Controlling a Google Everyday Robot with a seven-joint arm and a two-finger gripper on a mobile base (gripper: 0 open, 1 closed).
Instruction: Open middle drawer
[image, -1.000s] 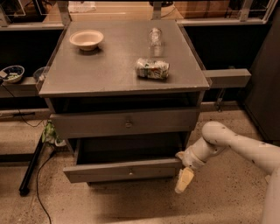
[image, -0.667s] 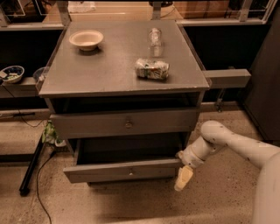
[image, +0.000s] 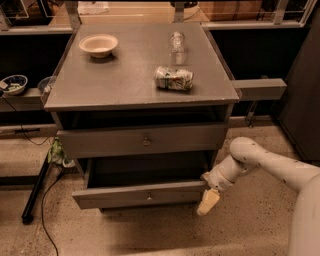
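The grey wooden cabinet stands in the centre. Its middle drawer, with a small round knob, is pulled out toward me and shows a dark interior. The taller top drawer above it looks nearly closed. The lowest drawer is hidden under the open one. My gripper hangs at the right end of the middle drawer's front, at its corner, with the white arm reaching in from the right.
On the cabinet top lie a white bowl, a clear bottle and a crushed green can. A black pole and cable lie on the floor at left. Dark shelving stands behind, with a bowl at left.
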